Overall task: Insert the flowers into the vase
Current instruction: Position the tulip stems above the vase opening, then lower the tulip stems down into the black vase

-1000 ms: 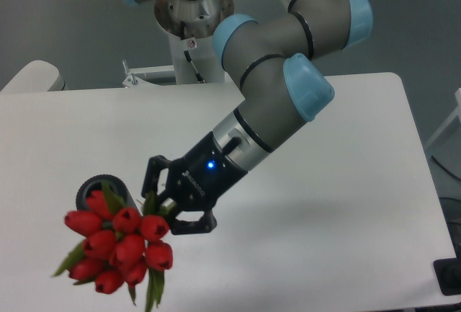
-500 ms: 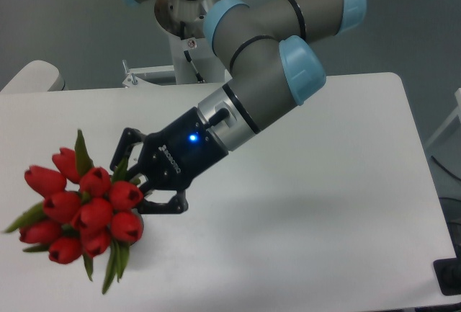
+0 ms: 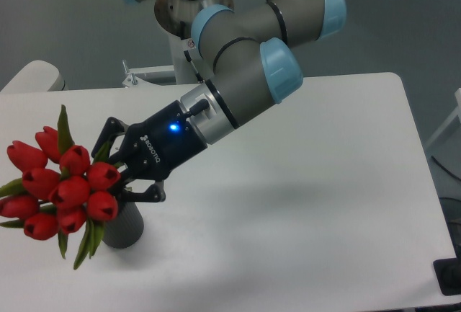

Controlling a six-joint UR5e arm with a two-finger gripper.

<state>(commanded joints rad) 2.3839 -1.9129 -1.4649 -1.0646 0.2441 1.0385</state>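
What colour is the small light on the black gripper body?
Blue; the light glows on the gripper in the fixed camera view.

A: The tulip buds [image 3: 61, 189] look like smooth, slightly glossy plastic, their leaves a duller green.

B: And the vase [image 3: 124, 227] beneath them is matt dark grey.

A: The gripper [image 3: 119, 170] is matt black plastic. The arm [image 3: 245, 74] has satin grey shells, glossy blue caps and a polished metal tube.

B: The table [image 3: 324, 204] is smooth, matt white.
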